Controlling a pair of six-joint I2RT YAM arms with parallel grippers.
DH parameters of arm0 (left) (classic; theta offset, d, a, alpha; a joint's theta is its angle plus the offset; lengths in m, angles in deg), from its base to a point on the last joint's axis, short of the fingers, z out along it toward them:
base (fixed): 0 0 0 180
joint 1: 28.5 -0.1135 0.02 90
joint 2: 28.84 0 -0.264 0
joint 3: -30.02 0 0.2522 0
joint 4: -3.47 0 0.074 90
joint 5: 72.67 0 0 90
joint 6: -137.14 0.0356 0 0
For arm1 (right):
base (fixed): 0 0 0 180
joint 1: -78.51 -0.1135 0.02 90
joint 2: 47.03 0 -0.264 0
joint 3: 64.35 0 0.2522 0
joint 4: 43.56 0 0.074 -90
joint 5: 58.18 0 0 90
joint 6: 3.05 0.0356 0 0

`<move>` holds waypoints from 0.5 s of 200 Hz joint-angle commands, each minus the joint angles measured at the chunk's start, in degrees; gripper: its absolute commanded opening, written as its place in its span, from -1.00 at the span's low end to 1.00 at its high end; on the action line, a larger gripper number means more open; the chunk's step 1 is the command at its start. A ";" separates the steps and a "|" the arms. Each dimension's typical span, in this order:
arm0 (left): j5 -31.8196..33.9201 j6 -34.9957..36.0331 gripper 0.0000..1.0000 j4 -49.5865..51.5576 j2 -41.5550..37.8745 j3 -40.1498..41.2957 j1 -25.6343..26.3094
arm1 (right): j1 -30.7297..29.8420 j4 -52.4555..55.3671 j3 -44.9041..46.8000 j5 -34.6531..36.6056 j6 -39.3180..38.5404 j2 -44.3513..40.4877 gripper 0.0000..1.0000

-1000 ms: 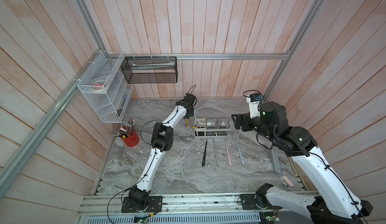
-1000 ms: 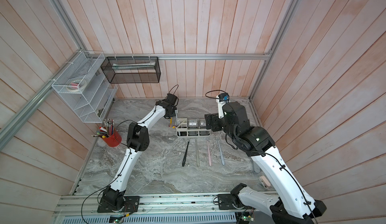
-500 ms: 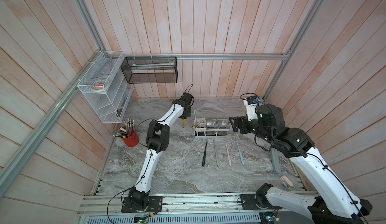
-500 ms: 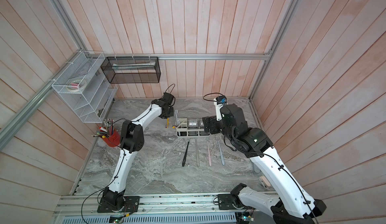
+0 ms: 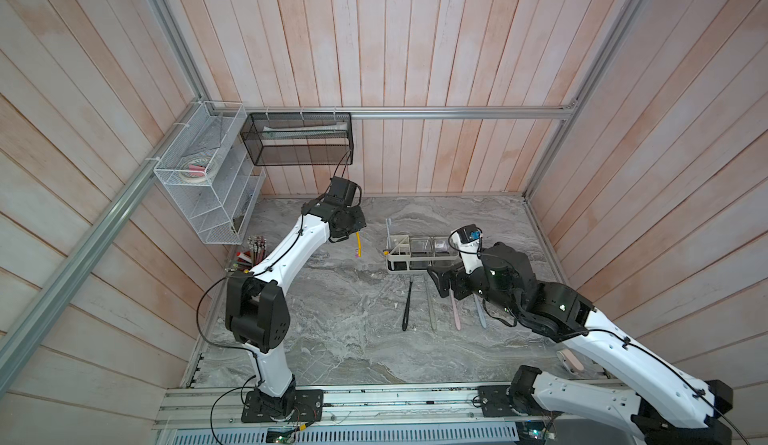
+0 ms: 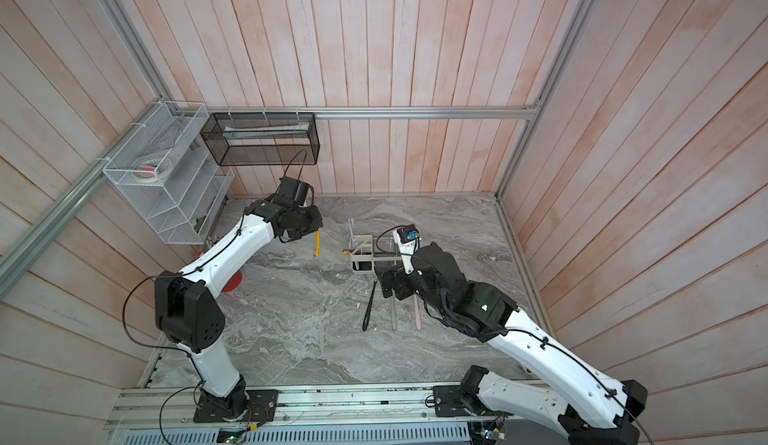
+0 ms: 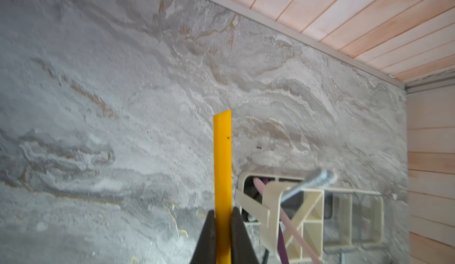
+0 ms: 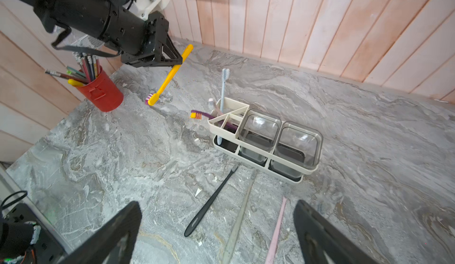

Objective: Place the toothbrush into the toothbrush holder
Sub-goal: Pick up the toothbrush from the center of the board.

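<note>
While the left tool (image 5: 356,233) hangs over the desk (image 5: 332,339) in both top views, it is clamped on a yellow toothbrush (image 5: 358,244) whose bristled head points down. The toothbrush holder (image 5: 399,270) stands well apart from that tool and just ahead of the right tool (image 5: 443,284), which is spread wide.

From the left wrist, two dark fingers (image 7: 209,235) pinch the yellow handle, whose flat end juts past their tips. The cream holder sits beyond them and off to one side.

From the right wrist, the right tool's fingers (image 8: 123,228) stand far apart with nothing between them. A black toothbrush (image 8: 211,201), a grey toothbrush (image 8: 238,216) and a pink toothbrush (image 8: 277,230) lie on the desk ahead of them, with the holder just past those. Its divided section carries a pale blue toothbrush (image 8: 222,90) and a purple toothbrush (image 8: 209,115). Farther off, the left tool holds the yellow brush tilted near a red cup (image 8: 101,92).
</note>
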 commanded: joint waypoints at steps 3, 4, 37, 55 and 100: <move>-6.56 -7.03 -1.00 -2.50 -10.14 7.15 0.11 | -4.63 -9.93 2.59 4.33 0.79 0.49 0.96; -6.73 -7.27 -1.00 -2.76 -10.64 7.54 0.11 | -4.76 -10.13 2.61 4.16 0.95 0.57 0.96; -9.93 -14.67 -1.00 -8.47 -23.44 18.46 1.91 | -5.23 -16.50 4.13 -6.09 7.39 4.78 0.83; -9.86 -16.88 -1.00 -13.46 -29.49 24.08 4.24 | -5.42 -20.72 6.24 -13.64 11.71 7.54 0.80; -4.01 -18.88 -1.00 -20.38 -38.15 33.09 10.61 | -5.99 -30.08 10.52 -19.98 17.95 8.82 0.77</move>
